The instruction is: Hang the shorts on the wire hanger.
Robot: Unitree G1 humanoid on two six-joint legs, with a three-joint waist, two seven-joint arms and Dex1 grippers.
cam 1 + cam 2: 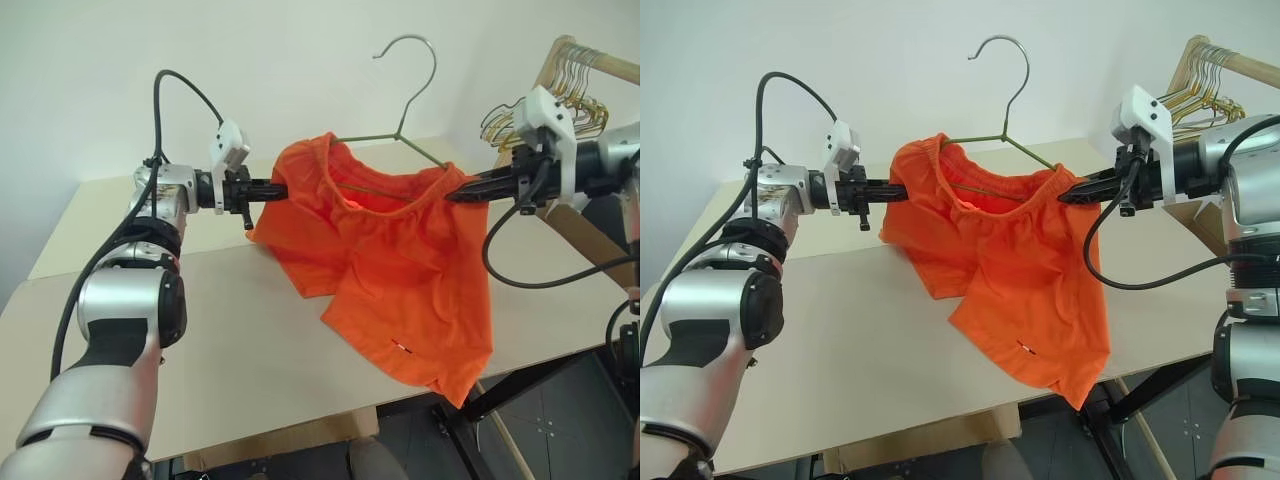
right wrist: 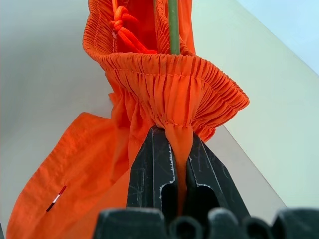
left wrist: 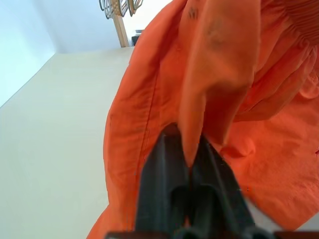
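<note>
Bright orange fabric shorts [image 1: 385, 260] stretched above beige desk [image 1: 220, 340], thin green wire hanger [image 1: 400, 95] threaded through gathered waistband. Left claw [image 1: 272, 187] clamped on fabric at 9 o'clock; right claw [image 1: 455, 193] clamped on waistband at 3 o'clock. Soft, light, limp material; best grasped at elastic edge.

bright orange shorts [image 1: 385, 260] with gathered elastic waistband, held up and stretched sideways, legs draping onto the surface below; small white tag [image 1: 401, 347] on lower leg. thin green wire hanger [image 1: 400, 110] upright, hook up, lower bar inside the waistband.
</note>
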